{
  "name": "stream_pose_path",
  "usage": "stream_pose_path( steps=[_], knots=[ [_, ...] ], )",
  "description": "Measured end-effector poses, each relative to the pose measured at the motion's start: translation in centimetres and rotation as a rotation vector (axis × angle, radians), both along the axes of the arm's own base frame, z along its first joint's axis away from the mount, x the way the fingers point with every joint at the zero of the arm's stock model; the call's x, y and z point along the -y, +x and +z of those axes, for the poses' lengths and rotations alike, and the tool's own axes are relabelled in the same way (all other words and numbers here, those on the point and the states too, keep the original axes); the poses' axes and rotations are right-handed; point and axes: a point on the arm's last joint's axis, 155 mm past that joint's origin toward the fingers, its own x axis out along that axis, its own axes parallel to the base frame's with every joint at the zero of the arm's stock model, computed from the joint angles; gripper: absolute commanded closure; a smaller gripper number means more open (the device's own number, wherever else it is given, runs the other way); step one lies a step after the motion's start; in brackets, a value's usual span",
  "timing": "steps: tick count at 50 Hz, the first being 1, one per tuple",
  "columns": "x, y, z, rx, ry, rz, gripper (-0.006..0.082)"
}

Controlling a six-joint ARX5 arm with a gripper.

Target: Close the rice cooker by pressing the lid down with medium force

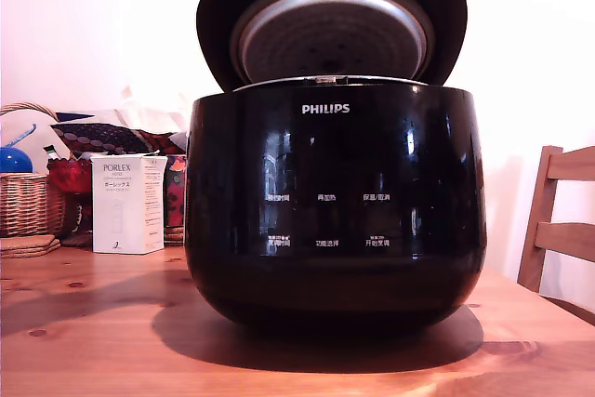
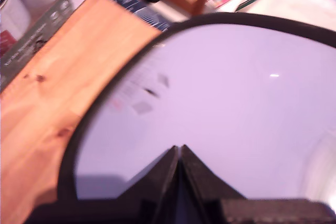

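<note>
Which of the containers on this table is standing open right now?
The rice cooker, the big glossy black pot marked PHILIPS. Its lid is tilted up, showing the dimpled metal inner plate. The white box beside it at the exterior view's left looks closed.

A pine-coloured wooden desk (image 1: 84, 323) with dark knots carries everything. Toward the exterior view's left stands an upright white box (image 1: 127, 204) printed PORLEX. Further left sits a wicker basket (image 1: 26, 200) holding a blue round object (image 1: 14, 159). Behind the box lies patterned dark and red fabric (image 1: 112, 141). At the exterior view's right edge, part of a wooden chair (image 1: 558, 220) shows against a pale wall (image 1: 65, 34).
</note>
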Motion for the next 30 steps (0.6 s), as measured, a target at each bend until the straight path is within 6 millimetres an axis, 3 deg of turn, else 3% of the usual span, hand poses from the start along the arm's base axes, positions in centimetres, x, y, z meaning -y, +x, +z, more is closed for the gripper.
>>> stream_pose_path(
  steps=[30],
  knots=[
    [0.2, 0.68, 0.43, 0.032, -0.012, 0.007, 0.0788]
  ],
)
